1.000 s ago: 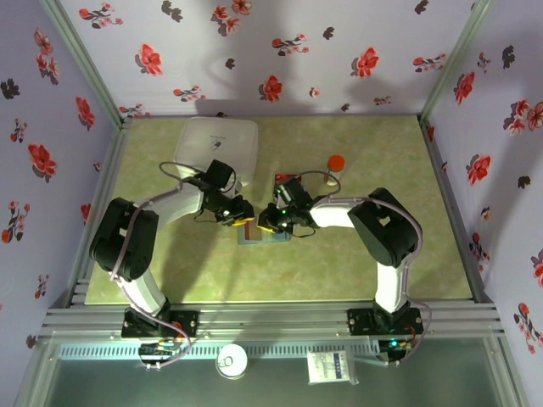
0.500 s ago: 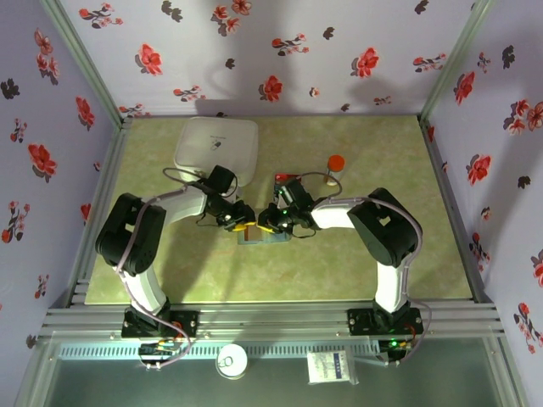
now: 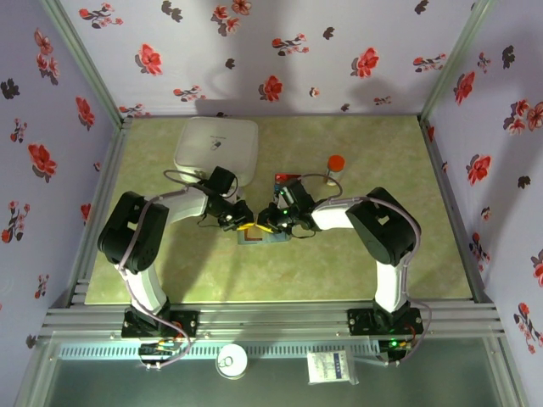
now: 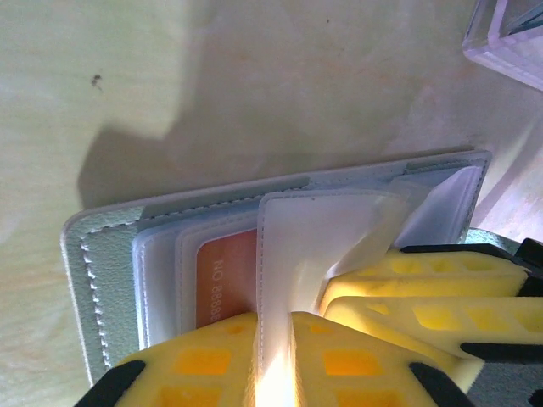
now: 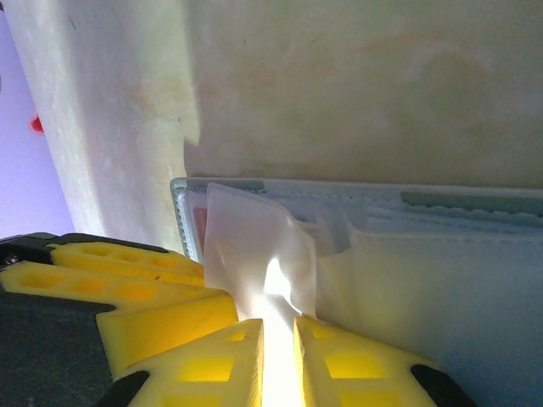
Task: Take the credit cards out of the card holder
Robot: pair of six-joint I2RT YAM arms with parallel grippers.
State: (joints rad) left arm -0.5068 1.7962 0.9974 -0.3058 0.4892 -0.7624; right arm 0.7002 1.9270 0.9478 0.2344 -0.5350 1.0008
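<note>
Here, the left gripper (image 4: pixel 273 360) is still slightly open around a thin, translucent clear plastic sleeve (image 4: pixel 314 242) that stands up out of the small slate grey-blue bifold card holder (image 4: pixel 106 263). The holder lies open on the pale green table (image 4: pixel 254 85), directly under both sets of fingers. The right gripper (image 5: pixel 278 343), just beside the left one, is likewise slightly open at a sleeve; I cannot tell whether it is the same leaf. A thin red-orange plastic card (image 4: pixel 227 275) sits in the pocket just beside the left fingertips, ungripped. To do this well, I judge one gripper should pin the holder down while the other takes the card's own edge, not the film, and draws it out slowly so the holder does not lift.
</note>
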